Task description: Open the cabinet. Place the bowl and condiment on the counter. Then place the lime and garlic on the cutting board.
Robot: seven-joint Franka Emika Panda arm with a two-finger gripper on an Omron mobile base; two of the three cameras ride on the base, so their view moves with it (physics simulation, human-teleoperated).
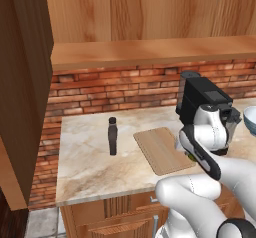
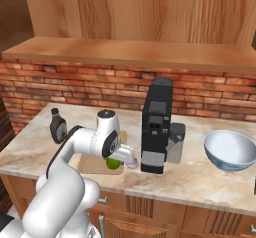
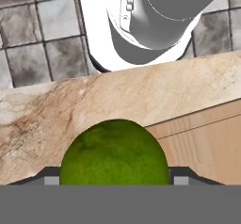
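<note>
Lime [image 3: 114, 152] sits right between my finger tips in the hand view, a bright green ball close against the camera, with the jaws standing wide on either side of it; I cannot tell from here whether the pads actually press on it or just flank it. Under it I see the beige veined counter [image 3: 70, 105] and, to the right, a corner of the light-wood cutting board [image 3: 207, 143]. From the right base view the lime [image 2: 114, 163] shows beneath my wrist, low at the board [image 2: 90, 164], and the gripper [image 2: 126, 161] is down at that same spot just left of the black coffee machine [image 2: 156, 127]. The condiment bottle [image 2: 58, 125] stands upright on the counter [image 2: 200, 179] near the brick wall, well to the left of the board, and in the left base view I see it side-on as a slim dark bottle [image 1: 113, 136] just left of the cutting board [image 1: 162, 150]. The bowl [image 2: 230, 150] rests on the counter to the right of the coffee machine, well apart from the board. A cabinet [image 1: 22, 82] door hangs open at the left edge of the left base view.
</note>
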